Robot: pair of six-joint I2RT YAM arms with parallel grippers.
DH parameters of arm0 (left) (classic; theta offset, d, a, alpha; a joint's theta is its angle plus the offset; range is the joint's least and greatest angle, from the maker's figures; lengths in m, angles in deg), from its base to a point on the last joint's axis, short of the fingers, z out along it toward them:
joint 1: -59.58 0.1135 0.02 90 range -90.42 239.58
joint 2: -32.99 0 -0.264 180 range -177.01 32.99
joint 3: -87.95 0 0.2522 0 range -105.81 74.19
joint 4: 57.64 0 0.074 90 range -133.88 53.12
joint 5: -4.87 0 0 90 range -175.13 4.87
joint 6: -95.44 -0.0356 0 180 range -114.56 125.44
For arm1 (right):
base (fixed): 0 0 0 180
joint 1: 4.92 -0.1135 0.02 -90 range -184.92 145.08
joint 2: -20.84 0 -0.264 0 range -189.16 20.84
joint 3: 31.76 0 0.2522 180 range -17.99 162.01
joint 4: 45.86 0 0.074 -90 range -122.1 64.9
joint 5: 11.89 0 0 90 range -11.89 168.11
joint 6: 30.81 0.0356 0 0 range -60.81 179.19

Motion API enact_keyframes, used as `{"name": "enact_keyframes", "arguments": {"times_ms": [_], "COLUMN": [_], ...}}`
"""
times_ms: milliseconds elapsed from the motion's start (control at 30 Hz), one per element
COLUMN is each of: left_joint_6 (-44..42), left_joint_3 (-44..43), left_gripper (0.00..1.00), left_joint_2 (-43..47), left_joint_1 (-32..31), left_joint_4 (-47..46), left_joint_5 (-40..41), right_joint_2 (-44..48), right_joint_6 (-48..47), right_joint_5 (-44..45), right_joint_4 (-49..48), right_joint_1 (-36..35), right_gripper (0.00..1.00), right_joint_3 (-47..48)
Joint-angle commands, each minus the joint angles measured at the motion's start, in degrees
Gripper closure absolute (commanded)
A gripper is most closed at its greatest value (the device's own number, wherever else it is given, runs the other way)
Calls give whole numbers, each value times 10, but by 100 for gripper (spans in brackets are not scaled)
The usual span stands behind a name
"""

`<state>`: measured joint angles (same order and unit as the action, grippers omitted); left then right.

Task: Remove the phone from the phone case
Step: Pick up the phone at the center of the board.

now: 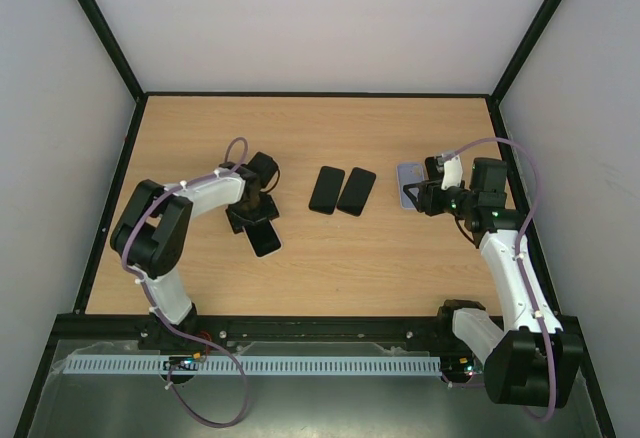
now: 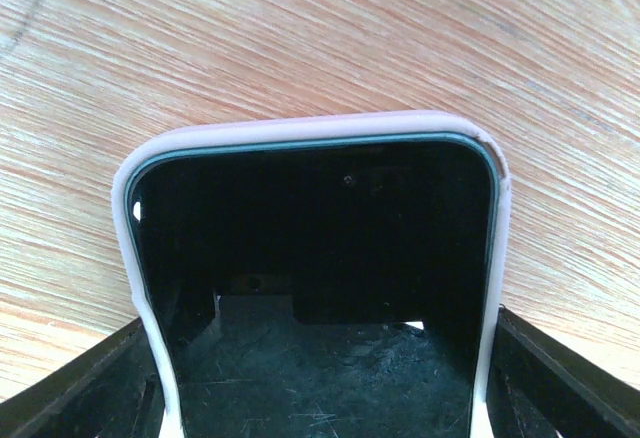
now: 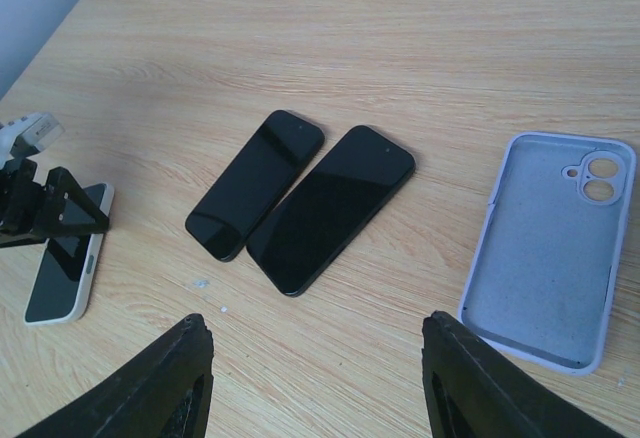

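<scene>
A black phone in a pale case [image 1: 266,239] lies flat on the table, left of centre. It fills the left wrist view [image 2: 315,258], screen up, pale rim all round. My left gripper [image 1: 251,217] straddles its far end, and both fingers [image 2: 560,378] press against the case's sides. The cased phone also shows in the right wrist view [image 3: 66,258]. My right gripper [image 1: 424,198] is open and empty [image 3: 320,388], hovering above the table next to an empty lavender case [image 1: 409,185].
Two bare black phones [image 1: 327,189] [image 1: 356,191] lie side by side at the table's middle, also in the right wrist view [image 3: 255,183] [image 3: 332,208]. The empty lavender case [image 3: 552,248] lies inside up. Black frame posts and white walls ring the table.
</scene>
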<state>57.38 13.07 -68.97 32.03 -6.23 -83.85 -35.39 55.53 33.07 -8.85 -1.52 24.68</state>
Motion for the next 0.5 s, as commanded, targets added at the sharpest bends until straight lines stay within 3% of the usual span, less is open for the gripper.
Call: {"name": "enact_keyframes", "arguments": {"times_ms": [0, 133, 467], "left_joint_6": [6, 12, 89], "left_joint_3": [10, 8, -8], "left_gripper": [40, 47, 46], "left_joint_2": [1, 40, 129], "left_joint_1": [-1, -21, -141], "left_joint_4": [-20, -27, -82], "left_joint_5": [-37, -37, 29], "right_joint_2": [5, 7, 10], "right_joint_6": [-6, -6, -48], "right_joint_5": [6, 6, -70], "right_joint_4": [-16, -17, 13], "right_joint_1": [-1, -1, -1], "right_gripper": [44, 44, 45], "right_joint_3": [4, 4, 7]}}
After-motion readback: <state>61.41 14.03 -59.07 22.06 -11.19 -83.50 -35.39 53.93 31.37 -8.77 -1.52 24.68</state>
